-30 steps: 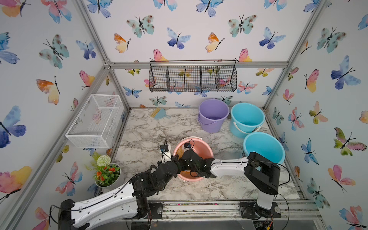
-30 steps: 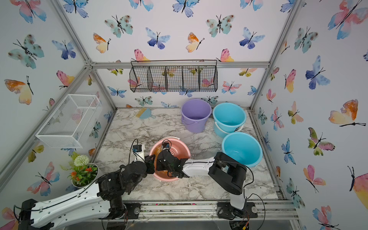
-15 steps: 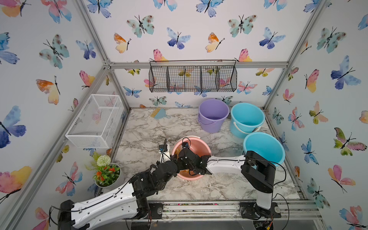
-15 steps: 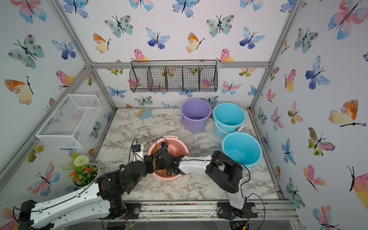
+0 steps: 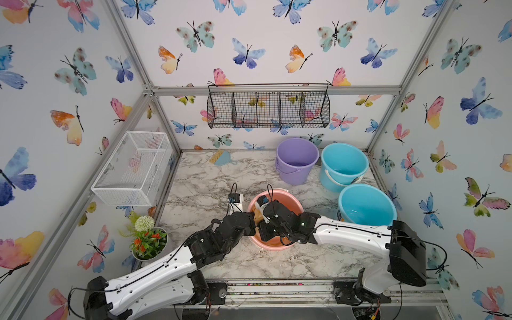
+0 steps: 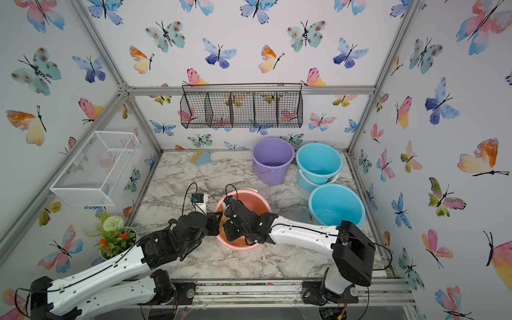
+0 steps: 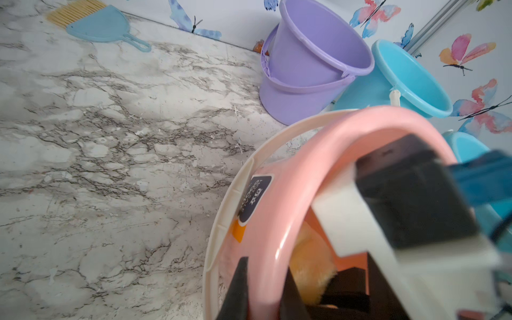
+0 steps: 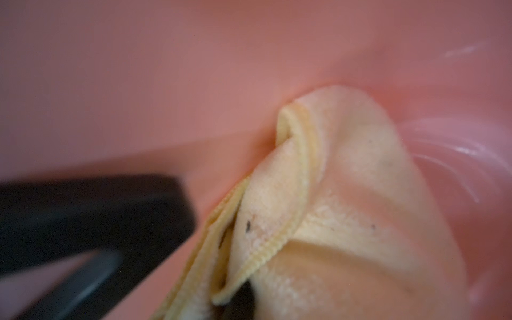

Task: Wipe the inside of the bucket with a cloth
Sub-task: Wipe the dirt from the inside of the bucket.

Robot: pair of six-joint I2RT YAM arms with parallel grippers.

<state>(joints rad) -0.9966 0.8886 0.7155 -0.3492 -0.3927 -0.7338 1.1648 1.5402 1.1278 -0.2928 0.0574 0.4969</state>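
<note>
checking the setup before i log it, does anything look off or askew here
Nothing is spilled or broken. The pink bucket seems tipped toward the arms rather than standing flat, with the left gripper pinching its rim. The cloth in it carries a few dark specks, and pale flecks litter the table.

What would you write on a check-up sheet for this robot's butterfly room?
Surface: marble table, mostly bare, small pale specks.
Job's things: cloth bunched against the inside wall of the pink bucket.
Clutter: purple bucket, two blue buckets and blue brush at the back; flower pot beside the table.
Pincers: left pincer shut on the pink bucket's rim; right pincer shut on the cloth, inside the bucket.
Cables: black cable loops stand up above both wrists.
Surroundings: butterfly walls, black wire basket on back wall, white mesh basket on side wall.
</note>
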